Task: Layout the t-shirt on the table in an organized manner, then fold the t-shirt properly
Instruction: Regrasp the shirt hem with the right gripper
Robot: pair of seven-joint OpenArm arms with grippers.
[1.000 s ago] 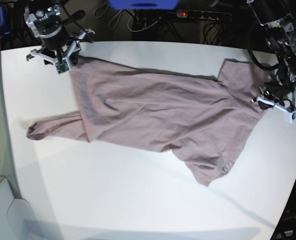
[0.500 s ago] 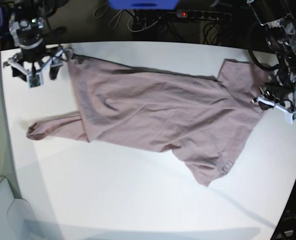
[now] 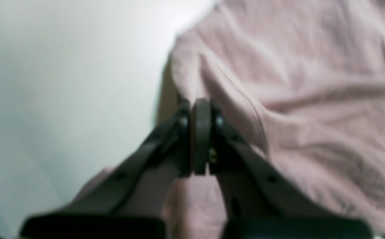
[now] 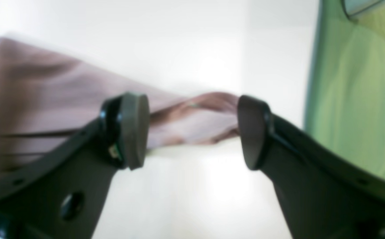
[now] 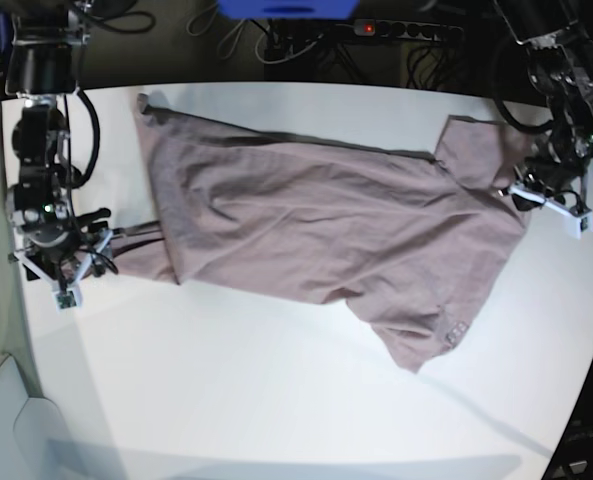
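Mauve t-shirt is spread diagonally across the table, layout unfinished. Left gripper is clamped on the shirt edge; right gripper is held wide, empty, around the bunched sleeve. The sleeve should be pinched at its hem and drawn outward flat. Both wrist views are blurred; left pad contact is hidden.

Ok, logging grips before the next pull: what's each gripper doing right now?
Left gripper: closed, pinching the t-shirt at its edge.
Right gripper: open, holding nothing, with the bunched sleeve just beyond its pads.
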